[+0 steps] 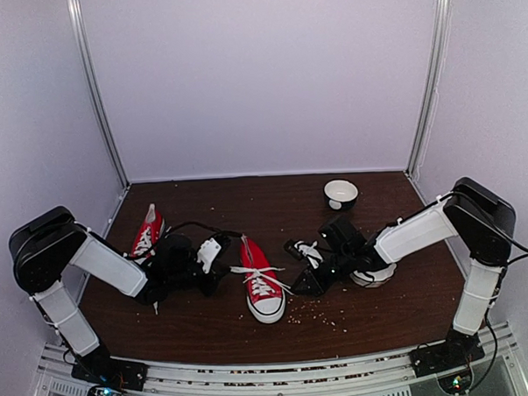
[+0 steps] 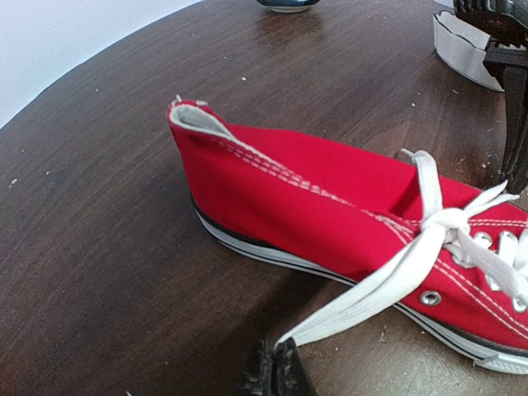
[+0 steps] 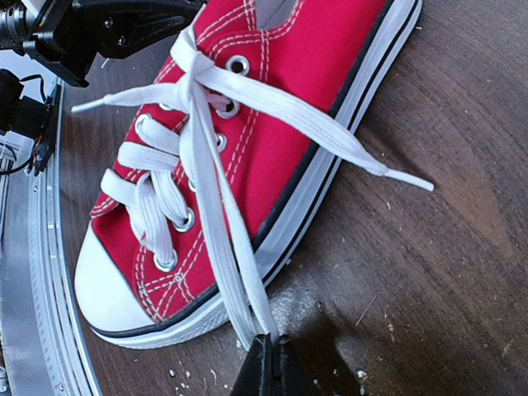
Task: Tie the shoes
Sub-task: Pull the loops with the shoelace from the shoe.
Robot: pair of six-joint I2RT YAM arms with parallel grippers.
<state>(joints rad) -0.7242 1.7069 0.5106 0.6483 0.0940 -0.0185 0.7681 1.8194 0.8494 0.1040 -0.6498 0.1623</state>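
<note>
Fingers [image 2: 257,373] clamped both sides: left gripper [image 2: 273,363] pinches one white lace [image 2: 371,285], right gripper [image 3: 266,359] pinches the other lace [image 3: 219,223]. Both run from the knot [image 3: 188,70] on the middle shoe [image 1: 262,286].

A dark brown wooden table [image 1: 209,334] sits inside pale lilac walls [image 1: 259,75], with a metal post [image 1: 99,96] in each far corner. A small dark bowl [image 1: 340,194] with a white inside stands far right. Pale crumbs [image 1: 317,311] lie scattered near the middle. A ribbed metal rail [image 1: 272,375] runs along the near edge.
</note>
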